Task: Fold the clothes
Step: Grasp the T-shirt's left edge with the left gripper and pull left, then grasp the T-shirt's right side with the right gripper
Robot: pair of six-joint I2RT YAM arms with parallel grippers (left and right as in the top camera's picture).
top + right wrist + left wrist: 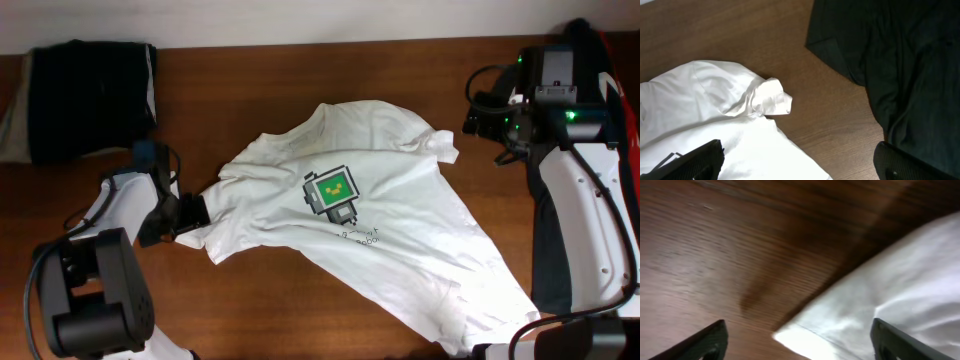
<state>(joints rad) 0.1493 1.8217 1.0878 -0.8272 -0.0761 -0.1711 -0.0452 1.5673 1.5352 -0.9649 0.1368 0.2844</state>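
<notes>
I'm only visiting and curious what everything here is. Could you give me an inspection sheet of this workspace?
Surface: brown wooden table, no spills seen.
Job's things: white short-sleeved T-shirt with a green robot print, spread out crumpled, not yet folded.
Clutter: folded black and beige bundle at the far left; black garment at the right.
Hands: left hand open at the shirt's edge; right hand open near a sleeve.
Cables: black cables loop at both sides of the table.
Surroundings: a white wall behind the table.

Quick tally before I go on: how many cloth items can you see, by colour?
White: 1, the T-shirt
Black and beige: 1, the folded bundle
Black: 1, the loose garment
Total: 3
</notes>
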